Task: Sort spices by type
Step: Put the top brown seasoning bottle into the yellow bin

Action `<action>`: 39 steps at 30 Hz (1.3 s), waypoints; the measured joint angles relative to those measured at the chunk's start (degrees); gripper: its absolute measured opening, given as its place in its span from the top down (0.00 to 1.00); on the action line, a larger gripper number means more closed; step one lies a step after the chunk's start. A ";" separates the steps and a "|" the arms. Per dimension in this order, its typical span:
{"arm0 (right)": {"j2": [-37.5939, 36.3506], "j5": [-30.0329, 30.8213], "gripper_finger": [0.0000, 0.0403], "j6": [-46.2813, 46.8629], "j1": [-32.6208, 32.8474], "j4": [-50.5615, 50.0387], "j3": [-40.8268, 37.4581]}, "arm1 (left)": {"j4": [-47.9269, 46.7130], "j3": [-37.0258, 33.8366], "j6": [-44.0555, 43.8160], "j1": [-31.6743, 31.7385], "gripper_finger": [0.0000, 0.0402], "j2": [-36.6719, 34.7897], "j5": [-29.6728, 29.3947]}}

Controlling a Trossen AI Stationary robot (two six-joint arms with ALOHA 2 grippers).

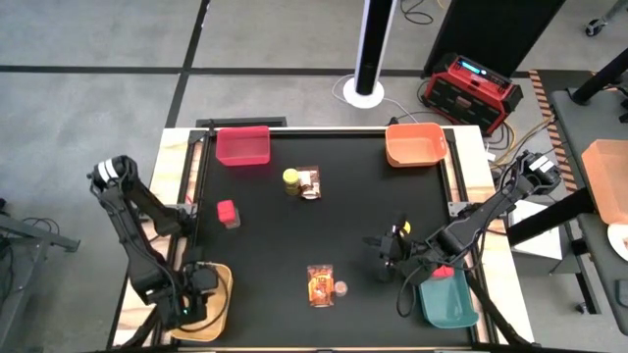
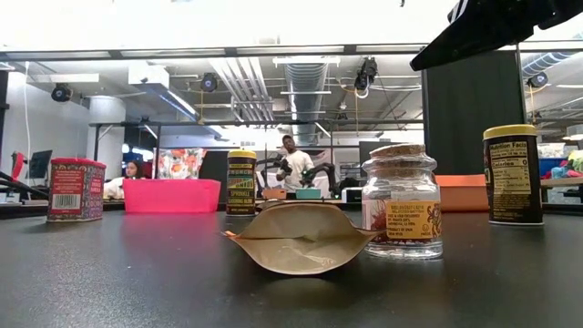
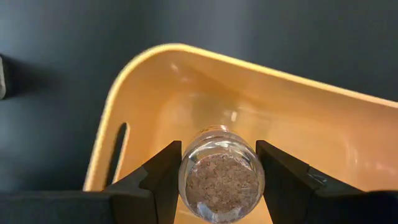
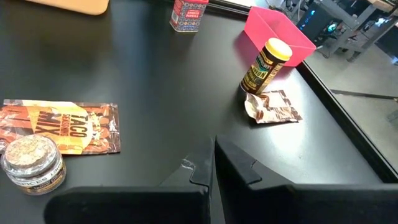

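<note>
Over the yellow bin [image 3: 149,81] at the near left corner of the worktop [image 1: 265,245], the left gripper [image 3: 217,180] holds a small cork-topped jar [image 3: 222,180], its jaws clamped on the glass sides. The jar hangs above the bin's hollow, not yet resting. If the jaws part while it is tilted or high, the glass could knock the rim and roll out onto the black surface.

Just beyond, near the front centre, a taco seasoning packet [image 4: 62,127] lies flat with a second corked jar [image 4: 32,162] touching its edge. The right gripper [image 1: 378,245] hovers to their right, beside the teal bin [image 1: 446,302]; its jaws look closed and empty in the wrist view. Reaching for either, it might drag the packet and topple the jar.

Farther back, a red tin [image 1: 228,213] stands mid-left. A yellow-lidded jar [image 1: 291,179] stands touching a brown packet [image 1: 310,184] near the red bin [image 1: 242,147]. Another yellow-lidded jar [image 2: 513,173] stands by the right arm. The orange bin [image 1: 416,145] sits at the far right.
</note>
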 joint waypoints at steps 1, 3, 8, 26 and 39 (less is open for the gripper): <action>0.00 -0.01 0.98 0.00 0.00 0.00 0.00 | 0.26 0.04 -0.27 -0.14 0.59 0.50 0.02; 0.00 -0.02 0.98 -0.02 0.00 0.00 0.00 | 0.26 0.19 -0.32 -0.18 0.59 1.78 0.03; 0.00 0.00 0.98 -0.22 0.00 0.00 0.00 | 0.00 0.67 0.67 -0.18 0.59 5.65 0.04; 0.00 0.00 0.98 0.15 0.00 0.20 0.00 | -0.16 1.66 -3.13 -0.16 0.59 7.17 1.55; 0.00 -0.02 0.98 0.17 0.00 0.20 0.00 | -0.11 0.30 -5.93 -0.14 0.59 6.16 1.65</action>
